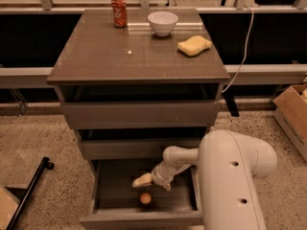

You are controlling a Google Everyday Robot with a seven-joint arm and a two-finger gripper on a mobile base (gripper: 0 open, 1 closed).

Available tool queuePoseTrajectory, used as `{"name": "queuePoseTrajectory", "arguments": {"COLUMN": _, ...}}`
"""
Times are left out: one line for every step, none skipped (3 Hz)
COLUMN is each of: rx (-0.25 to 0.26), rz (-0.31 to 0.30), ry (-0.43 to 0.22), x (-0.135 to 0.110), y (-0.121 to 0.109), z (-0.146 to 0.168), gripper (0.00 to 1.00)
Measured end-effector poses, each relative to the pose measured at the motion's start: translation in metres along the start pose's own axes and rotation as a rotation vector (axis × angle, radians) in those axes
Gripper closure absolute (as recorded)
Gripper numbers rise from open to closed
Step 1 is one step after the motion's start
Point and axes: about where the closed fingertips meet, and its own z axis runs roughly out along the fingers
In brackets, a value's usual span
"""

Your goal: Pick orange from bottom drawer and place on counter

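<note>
The orange (145, 198) lies in the bottom drawer (109, 188), which is pulled out from the cabinet. It sits on the grey tray near the drawer's front edge, about midway across. It is one small round fruit, evenly orange, and it is the only thing to be seen in that drawer. The gripper (140, 180) hangs inside the drawer just above and slightly behind the orange, its pale tip pointing to the left. It is close to the fruit but not holding it, and the gripper is wide open. The white arm (230, 176) reaches into the drawer from the right. Above are two more drawers with the same plain fronts, the middle drawer (139, 147) and the top drawer (139, 113), each with a dark gap over it, which makes three drawers in all. The counter (120, 56) is glossy and grey-brown and carries three things. One red soda can (119, 11) stands upright at the back left. One white bowl (162, 23) sits beside it at the back centre. One yellow sponge (194, 46) lies to the right, nearer the front. A white cable (244, 42) hangs down to the right of the cabinet, and a cardboard box (295, 114) stands at the right edge.
</note>
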Motion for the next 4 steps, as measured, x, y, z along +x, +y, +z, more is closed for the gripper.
{"name": "queuePoseTrajectory", "arguments": {"rx": 0.016, "rz": 0.051, "ry": -0.008, "x": -0.007, "y": -0.010, "z": 0.027, "gripper": 0.00}}
{"name": "queuePoseTrajectory", "arguments": {"rx": 0.004, "rz": 0.103, "ry": -0.021, "x": -0.011, "y": -0.024, "z": 0.060, "gripper": 0.00}}
{"name": "queuePoseTrajectory", "arguments": {"rx": -0.035, "rz": 0.143, "ry": -0.009, "x": -0.012, "y": -0.030, "z": 0.094, "gripper": 0.00}}
{"name": "queuePoseTrajectory", "arguments": {"rx": -0.069, "rz": 0.153, "ry": 0.034, "x": -0.011, "y": -0.022, "z": 0.122, "gripper": 0.00}}
